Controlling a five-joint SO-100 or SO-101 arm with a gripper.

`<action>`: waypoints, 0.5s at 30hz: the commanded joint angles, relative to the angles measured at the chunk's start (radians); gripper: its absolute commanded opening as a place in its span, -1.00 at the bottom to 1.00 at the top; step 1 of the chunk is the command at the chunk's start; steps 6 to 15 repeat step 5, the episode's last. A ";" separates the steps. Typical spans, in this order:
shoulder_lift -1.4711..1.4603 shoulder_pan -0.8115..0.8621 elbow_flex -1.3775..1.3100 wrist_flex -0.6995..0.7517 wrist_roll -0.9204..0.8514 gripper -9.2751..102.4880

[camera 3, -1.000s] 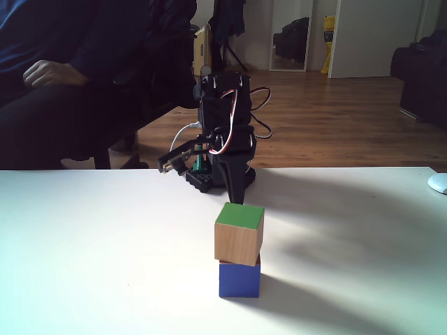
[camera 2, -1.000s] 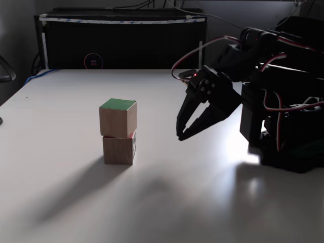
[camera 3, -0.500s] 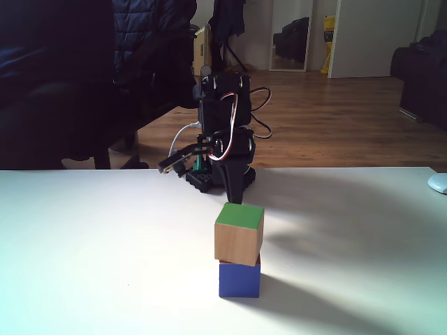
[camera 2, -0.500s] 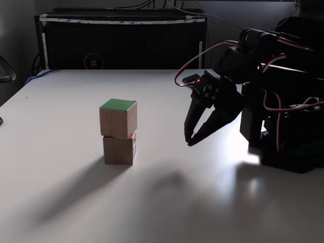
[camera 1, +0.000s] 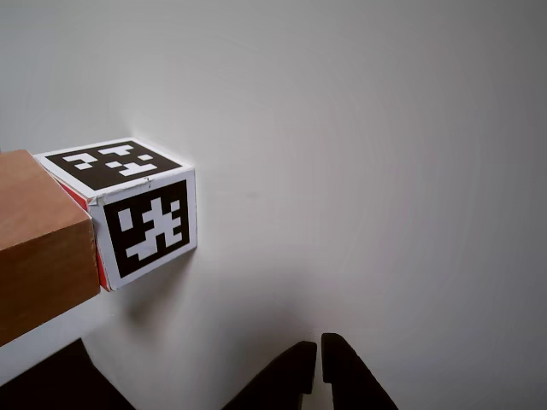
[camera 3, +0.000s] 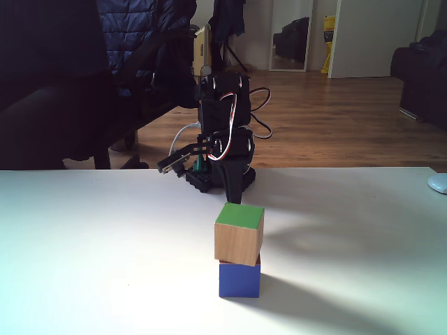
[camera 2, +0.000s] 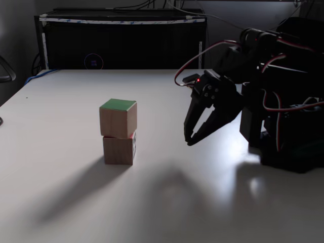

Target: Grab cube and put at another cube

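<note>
Cube [camera 2: 118,118] atop another cube [camera 2: 119,150], mid-table [camera 2: 61,101], claw [camera 2: 189,142] apart.

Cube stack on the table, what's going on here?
The green-topped cube sits on another cube, the one with marker patterns, slightly offset. The arm's pincer hangs apart from the stack, to its right in a fixed view, with its fingertips nearly together and holding nothing. The stacking looks done.

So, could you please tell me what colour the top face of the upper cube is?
Bright green; the cube shows it best in a fixed view.
</note>
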 commanded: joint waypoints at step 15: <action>0.005 0.011 -0.025 0.005 -0.002 -0.83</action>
